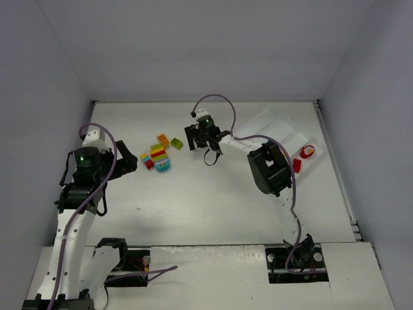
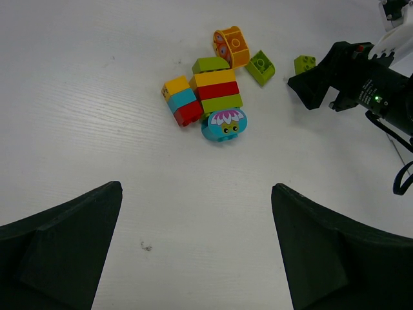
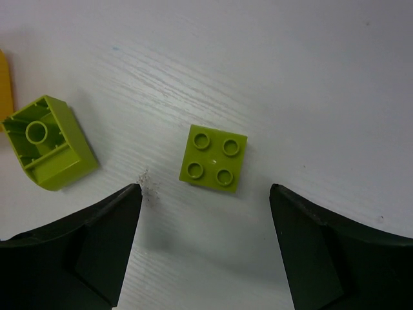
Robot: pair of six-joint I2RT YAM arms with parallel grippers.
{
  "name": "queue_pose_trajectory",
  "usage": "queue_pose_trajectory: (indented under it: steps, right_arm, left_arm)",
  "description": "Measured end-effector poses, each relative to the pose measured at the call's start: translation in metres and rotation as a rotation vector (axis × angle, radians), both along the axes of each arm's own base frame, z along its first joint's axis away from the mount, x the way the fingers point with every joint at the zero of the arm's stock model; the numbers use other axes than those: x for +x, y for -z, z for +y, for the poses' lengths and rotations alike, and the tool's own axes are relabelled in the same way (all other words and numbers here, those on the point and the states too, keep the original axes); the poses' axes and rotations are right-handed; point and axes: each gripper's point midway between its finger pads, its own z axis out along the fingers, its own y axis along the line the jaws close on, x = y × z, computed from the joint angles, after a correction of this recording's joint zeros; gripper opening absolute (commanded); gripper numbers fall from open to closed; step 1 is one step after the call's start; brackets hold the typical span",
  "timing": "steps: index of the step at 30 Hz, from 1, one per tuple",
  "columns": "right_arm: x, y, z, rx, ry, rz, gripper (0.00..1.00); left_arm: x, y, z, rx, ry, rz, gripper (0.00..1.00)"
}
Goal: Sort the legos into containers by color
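Bright, even light from above, white table (image 1: 213,194) near washed out without hard glare, soft faint shadow beside the left arm (image 1: 71,213), wrist views sharp down to the surface grain, mild wide-angle bending at the edges.

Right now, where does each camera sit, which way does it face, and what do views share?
Top: above and behind, looking down on the table; left arm and right arm show, with brick pile and tray.
Left wrist: faces forward and down at the pile; open left pincer frames it.
Right wrist: looks straight down at a square green brick between the open right pincer.
Shared: the left wrist also sees that brick and the right pincer.
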Motion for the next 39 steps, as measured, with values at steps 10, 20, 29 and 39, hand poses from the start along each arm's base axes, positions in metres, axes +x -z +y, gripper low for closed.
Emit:
queue_pose_trajectory:
  steps: [10, 20, 29, 39]
  right_arm:
    - [0.022, 0.001, 0.008, -0.012, 0.052, -0.062, 0.31]
    - [0.028, -0.001, -0.003, -0.068, 0.080, -0.098, 0.00]
    - [0.039, -0.055, -0.073, -0.082, 0.195, -0.155, 0.00]
    - [0.056, -0.067, -0.194, -0.107, 0.427, -0.154, 0.04]
  left_arm:
    - [0.000, 0.000, 0.000, 0.000, 0.000, 0.000, 0.92]
    - [0.000, 0.000, -0.001, -0.003, 0.005, 0.000, 0.92]
    - [0.000, 0.000, -0.001, -0.003, 0.006, 0.000, 0.93]
    - [0.000, 0.000, -0.001, -0.003, 0.006, 0.000, 0.92]
